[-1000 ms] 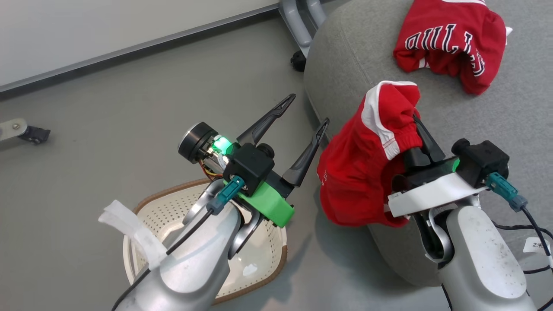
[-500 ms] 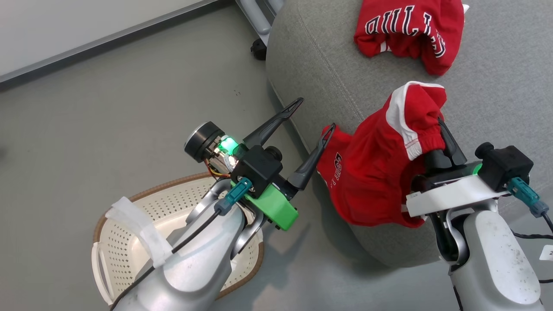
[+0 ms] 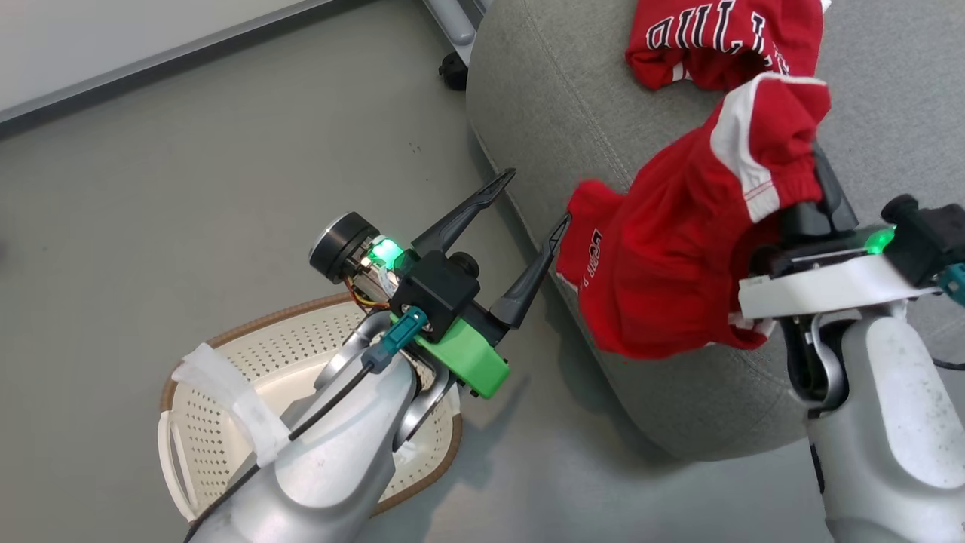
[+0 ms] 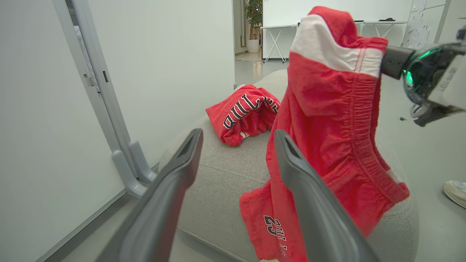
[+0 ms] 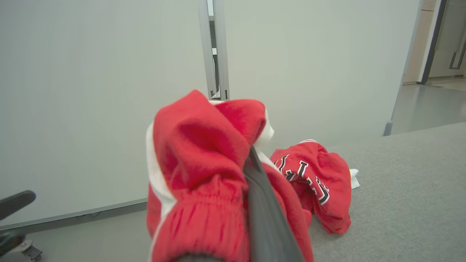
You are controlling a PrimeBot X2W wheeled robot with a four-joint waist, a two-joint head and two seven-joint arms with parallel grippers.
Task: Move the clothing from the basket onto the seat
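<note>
- Shorts, red with a white stripe, hang from the right gripper, which is clamped on the elastic waistband. Its tips are buried in the cloth; the right wrist view shows one dark finger.
- They hang at the 9 o'clock edge of the seat. Whether the lower hem touches the grey cushion, I cannot tell.
- The jersey lies crumpled on the seat at 12 o'clock from the shorts, cut by the picture edge; its lettering is folded and not fully readable.
- The left gripper, at 9 o'clock from the shorts, has its jaws spread wide and holds nothing.
- The basket stands on the floor at 7 o'clock in the head view, partly hidden under the left forearm.
- The floor is smooth and grey. A pale wall panel on a grey frame foot stands behind the seat.
- A shoe is cut off at 4 o'clock in the left wrist view.
</note>
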